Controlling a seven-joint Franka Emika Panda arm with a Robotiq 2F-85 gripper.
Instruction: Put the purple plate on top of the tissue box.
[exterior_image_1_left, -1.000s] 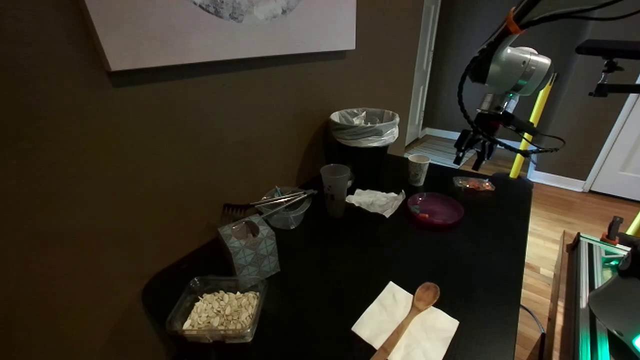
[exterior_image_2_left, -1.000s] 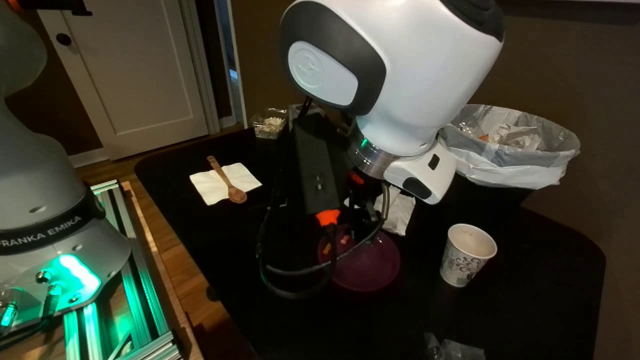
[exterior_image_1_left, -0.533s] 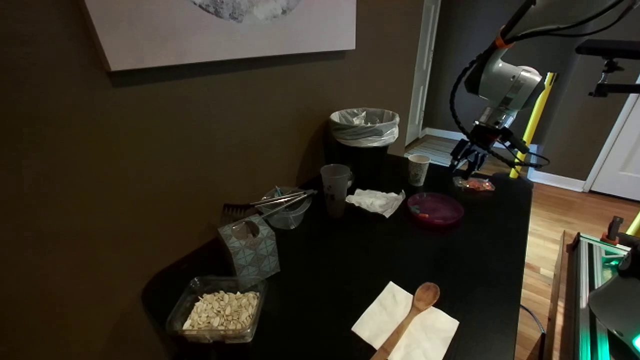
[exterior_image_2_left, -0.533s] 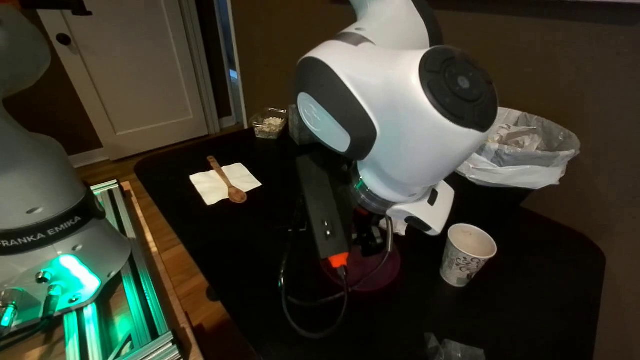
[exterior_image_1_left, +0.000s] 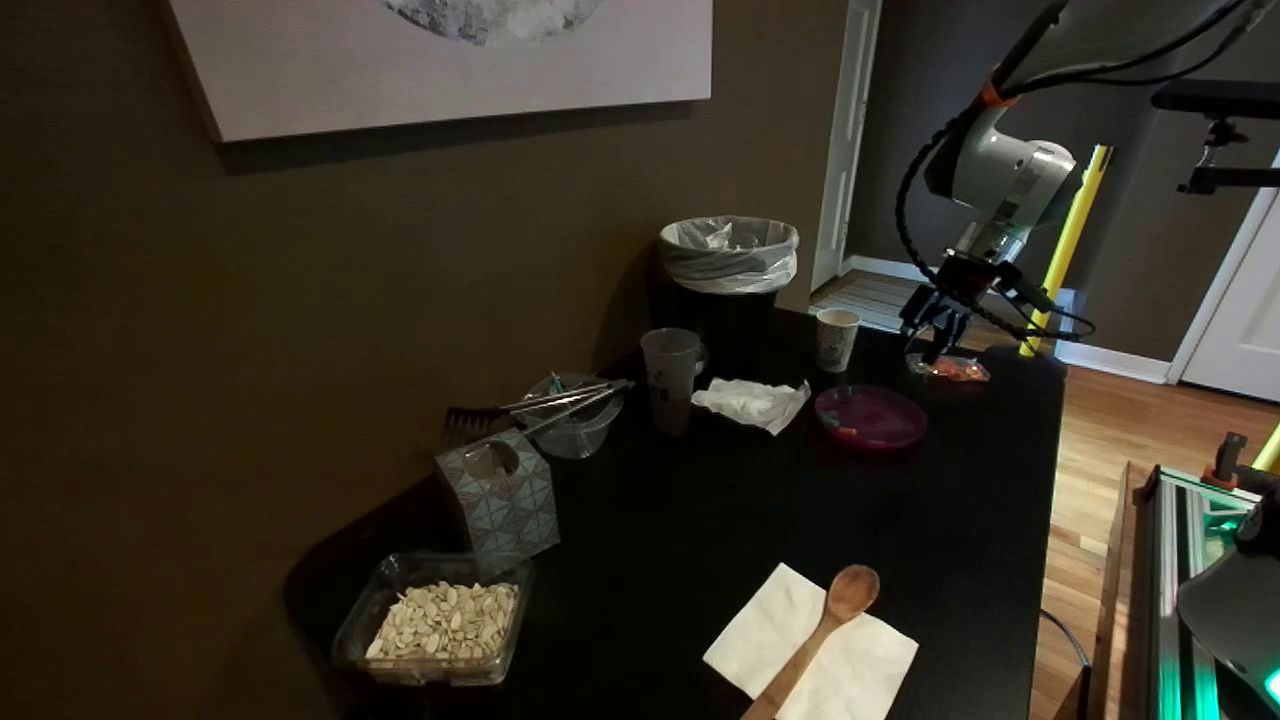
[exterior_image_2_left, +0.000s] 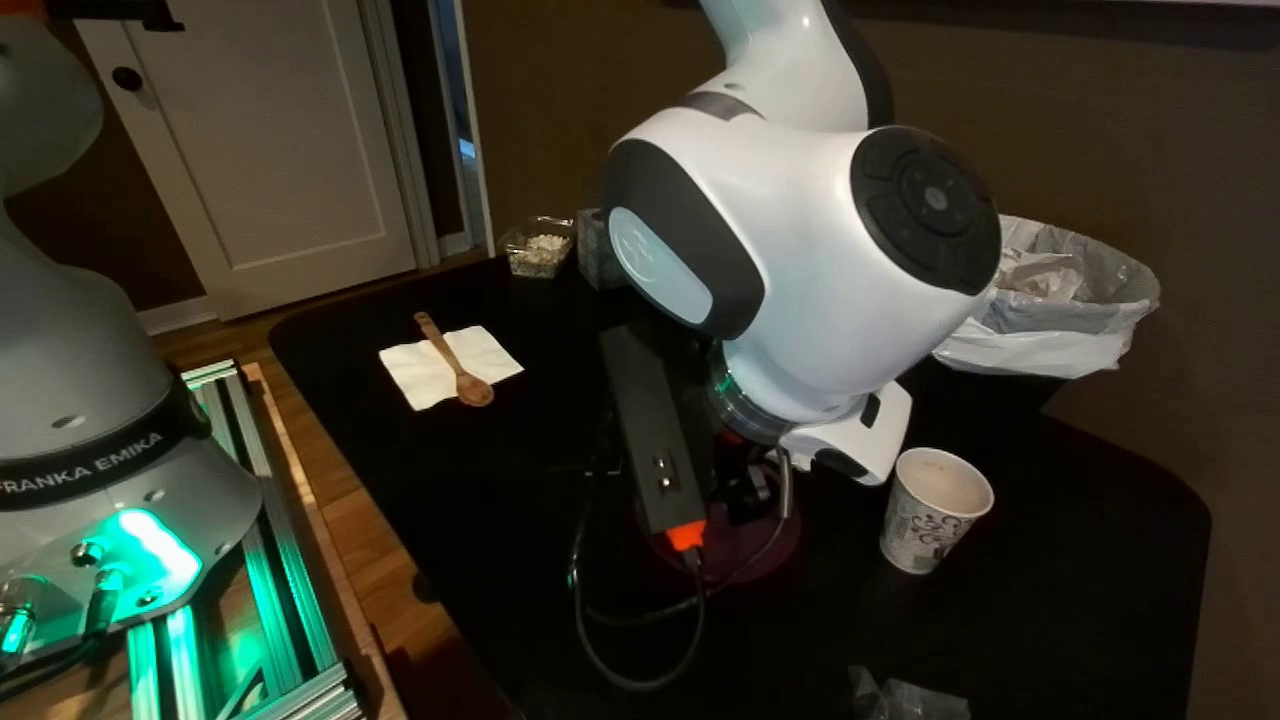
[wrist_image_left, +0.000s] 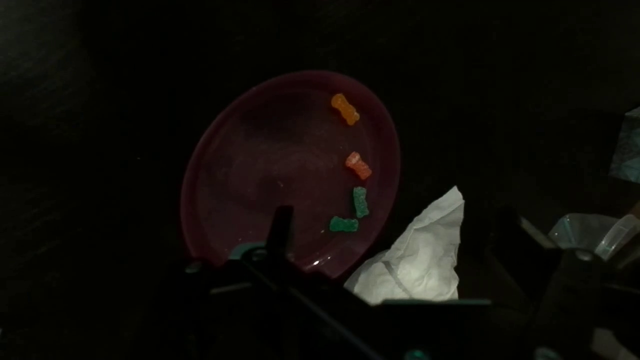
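Observation:
The purple plate (exterior_image_1_left: 878, 422) lies flat on the black table with several gummy candies on it. In an exterior view the arm partly hides it (exterior_image_2_left: 755, 555). In the wrist view it (wrist_image_left: 270, 160) shows left of centre. My gripper (exterior_image_1_left: 926, 345) is open and empty, above the table near the plate. In the wrist view the gripper's fingers (wrist_image_left: 400, 230) stand wide apart, one in front of the plate's lower part, not gripping it. The tissue box (exterior_image_1_left: 512, 505), with patterned grey sides, stands by the wall at the table's far end from the gripper. It also shows at the wrist view's right edge (wrist_image_left: 629, 150).
A crumpled napkin (exterior_image_1_left: 755, 402), a paper cup (exterior_image_1_left: 836, 338) and a frosted cup (exterior_image_1_left: 670, 380) stand near the plate. A clear bowl (exterior_image_1_left: 575, 430) with utensils across it is beside the tissue box. A seed tub (exterior_image_1_left: 445, 625), a spoon (exterior_image_1_left: 850, 592) and a bin (exterior_image_1_left: 730, 255) are around.
My gripper has come down toward the table and tilted, mostly in the first half second, with only a slight move since. The plate and the tissue box have not moved.

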